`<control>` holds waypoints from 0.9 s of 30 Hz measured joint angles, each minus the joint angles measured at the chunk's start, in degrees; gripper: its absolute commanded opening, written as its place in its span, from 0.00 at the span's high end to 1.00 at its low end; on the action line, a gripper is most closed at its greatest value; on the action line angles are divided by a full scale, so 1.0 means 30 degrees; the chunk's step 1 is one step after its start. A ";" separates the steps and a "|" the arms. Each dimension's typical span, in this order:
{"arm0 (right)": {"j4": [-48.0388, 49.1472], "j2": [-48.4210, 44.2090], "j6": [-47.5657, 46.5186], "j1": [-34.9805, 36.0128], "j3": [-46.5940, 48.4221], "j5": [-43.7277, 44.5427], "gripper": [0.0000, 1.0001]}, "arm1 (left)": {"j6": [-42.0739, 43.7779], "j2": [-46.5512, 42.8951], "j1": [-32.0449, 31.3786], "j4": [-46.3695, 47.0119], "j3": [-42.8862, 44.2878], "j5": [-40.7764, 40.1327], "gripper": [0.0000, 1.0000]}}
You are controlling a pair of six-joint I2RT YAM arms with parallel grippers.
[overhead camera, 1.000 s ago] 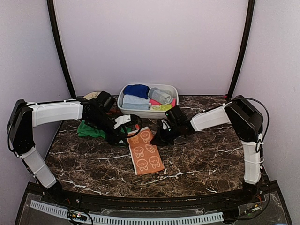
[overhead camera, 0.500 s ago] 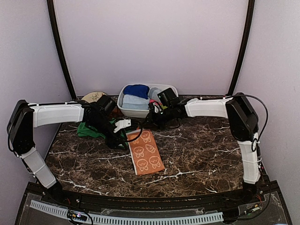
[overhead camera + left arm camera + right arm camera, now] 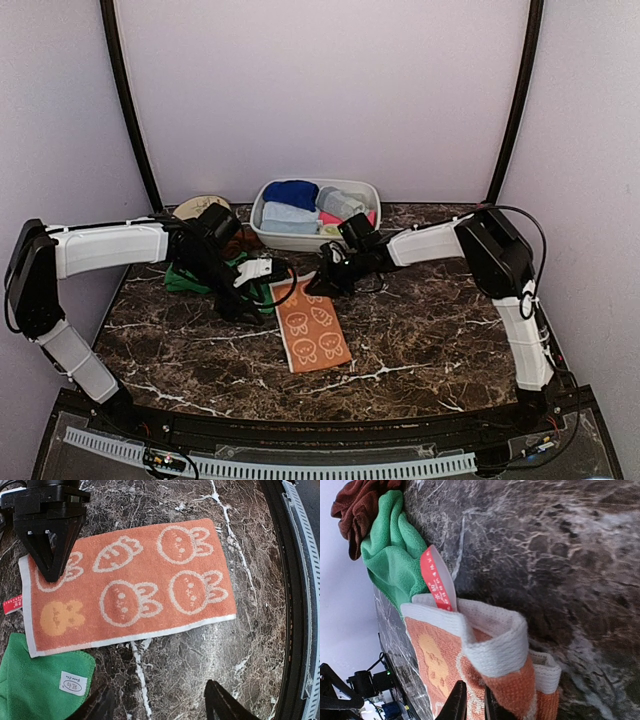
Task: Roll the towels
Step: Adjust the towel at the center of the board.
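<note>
Towels from overhead: where?

Orange towel [image 3: 312, 325] flat at the middle of the marble table [image 3: 430, 330], long side running roughly 12 to 6 o'clock. Green towel [image 3: 185, 278] bunched at its 10 o'clock. Rust-brown towel [image 3: 240, 243] just beyond, largely covered by the left arm. White basin [image 3: 312, 243] at 12 o'clock, packed with rolled cloths [image 3: 292, 193].

And the grippers from up there?

Placed well enough, but impossible to read as spread or closed. Right gripper [image 3: 318, 283] low at the orange towel's far end. Left gripper [image 3: 250, 305] at that towel's 9 o'clock side, above the green one's edge.

Better from the wrists?

Much. Left wrist: own fingertips [image 3: 215, 700] spread wide over bare marble just beside the orange towel's long hem. Same view: carrot and rabbit prints, a white tag [image 3: 72, 682] on the green towel, and the right gripper's tip planted near the towel's corner. Right wrist: fingertips [image 3: 457, 702] almost pressed together, next to the raised, cream-hemmed end fold, with a red tag [image 3: 437, 580] sticking up beside the fold.

Anything cut off or unclear?

Both pairs of fingers cropped by the bottom edge of their views. Tag lettering too small to read. Tan round object [image 3: 200, 207] at the table's 11 o'clock corner half covered, not identifiable.
</note>
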 measured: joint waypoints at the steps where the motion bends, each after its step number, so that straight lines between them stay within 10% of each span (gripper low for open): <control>1: 0.0168 -0.0160 0.0051 -0.0044 -0.0248 0.0182 0.86 | 0.0044 0.0000 0.0000 -0.0044 -0.0007 0.0007 0.36; 13: 0.3461 -0.4393 0.3723 -0.1486 -0.6681 0.5719 0.77 | 0.0124 0.0277 -0.0801 -0.0197 0.0379 0.0073 0.36; 27: -0.0364 -1.1613 -0.2747 0.0940 -0.7373 1.0739 0.14 | -0.0080 -0.0029 -0.0816 -0.1195 -0.0233 -0.0554 0.35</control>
